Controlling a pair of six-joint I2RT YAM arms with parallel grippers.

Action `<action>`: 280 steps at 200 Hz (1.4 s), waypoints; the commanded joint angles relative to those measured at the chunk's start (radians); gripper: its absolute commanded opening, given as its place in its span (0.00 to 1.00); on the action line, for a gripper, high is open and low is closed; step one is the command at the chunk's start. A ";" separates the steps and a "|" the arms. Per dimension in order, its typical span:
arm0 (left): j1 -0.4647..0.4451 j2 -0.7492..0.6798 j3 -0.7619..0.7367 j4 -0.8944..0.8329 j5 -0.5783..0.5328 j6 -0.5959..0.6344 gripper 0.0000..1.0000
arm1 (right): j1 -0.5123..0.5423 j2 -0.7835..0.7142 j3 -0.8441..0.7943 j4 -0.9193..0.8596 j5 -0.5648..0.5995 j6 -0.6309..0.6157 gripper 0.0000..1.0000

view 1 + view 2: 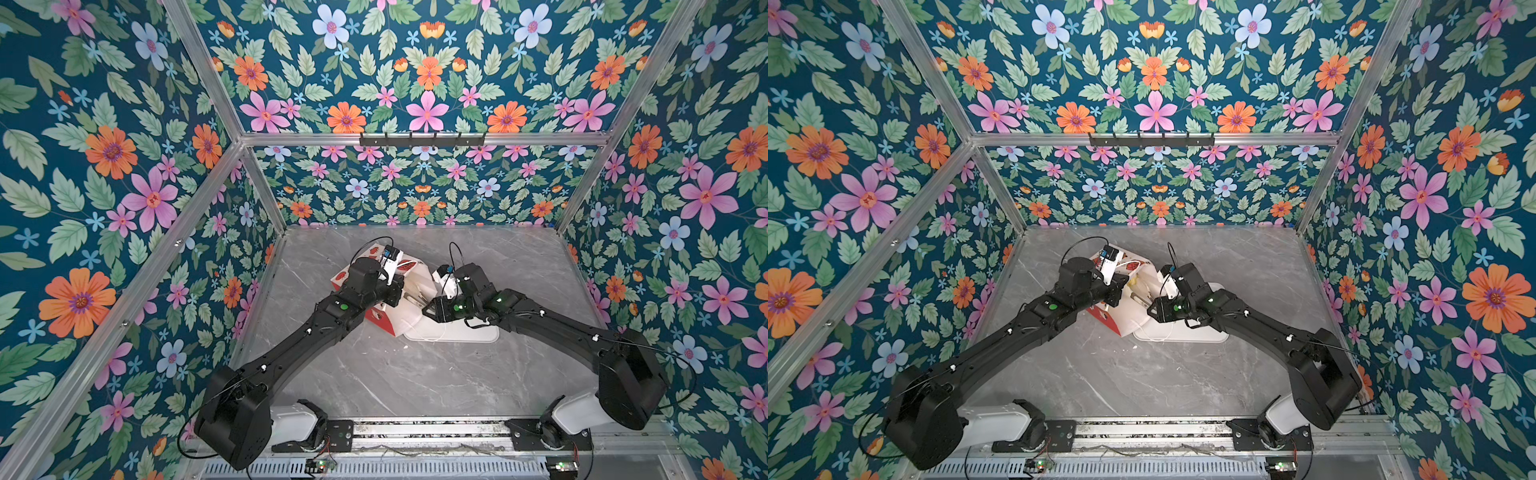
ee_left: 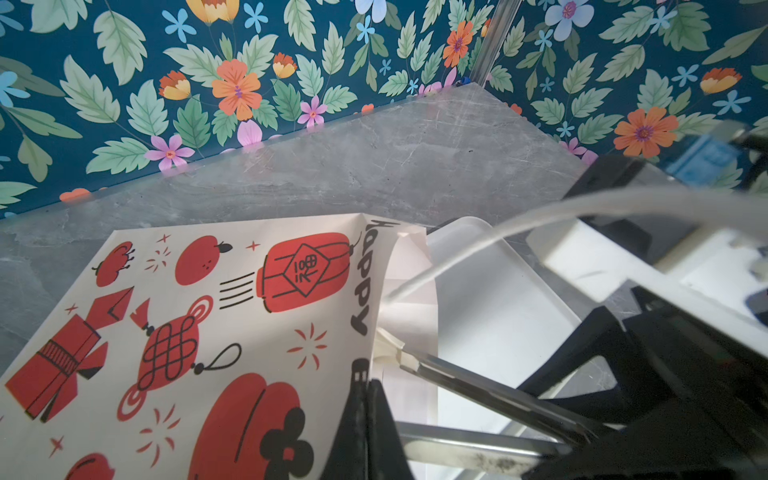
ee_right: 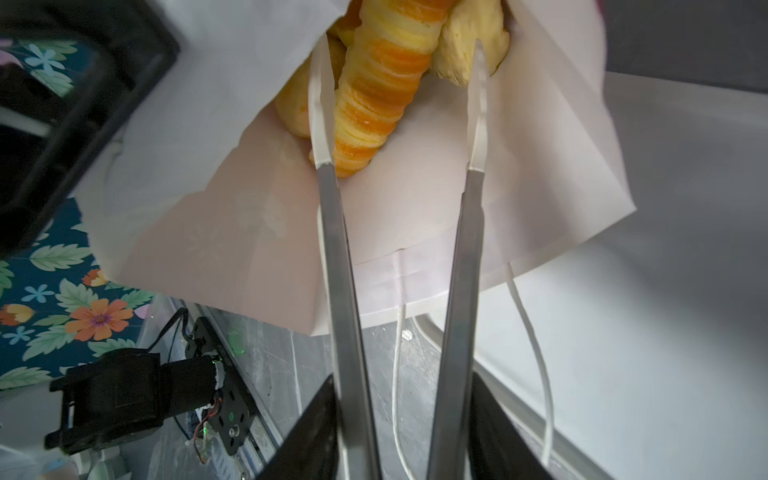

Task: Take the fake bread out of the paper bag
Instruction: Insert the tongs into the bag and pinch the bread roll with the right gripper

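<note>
The paper bag (image 1: 384,322) lies on its side, its white mouth turned toward the right arm and resting over the tray. My left gripper (image 2: 368,390) is shut on the bag's upper rim (image 2: 365,291) and holds the mouth up. My right gripper (image 3: 399,75) reaches into the mouth with its long metal fingers (image 3: 332,232) open. Between them lies fake bread: a long twisted stick (image 3: 382,95) rests against one finger, with clear room to the other. Further yellow pieces (image 3: 469,54) lie deeper in. In a top view a bit of yellow bread (image 1: 1133,282) shows in the mouth.
A flat white tray (image 1: 465,334) lies under and to the right of the bag's mouth. The bag's white cord handles (image 3: 536,353) hang loose over it. Grey marble tabletop (image 1: 395,382) spreads in front, with floral walls close behind and on both sides.
</note>
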 commanded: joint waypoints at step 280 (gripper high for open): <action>-0.004 0.034 -0.019 0.141 -0.064 -0.037 0.00 | -0.015 0.011 0.002 -0.076 -0.136 0.125 0.28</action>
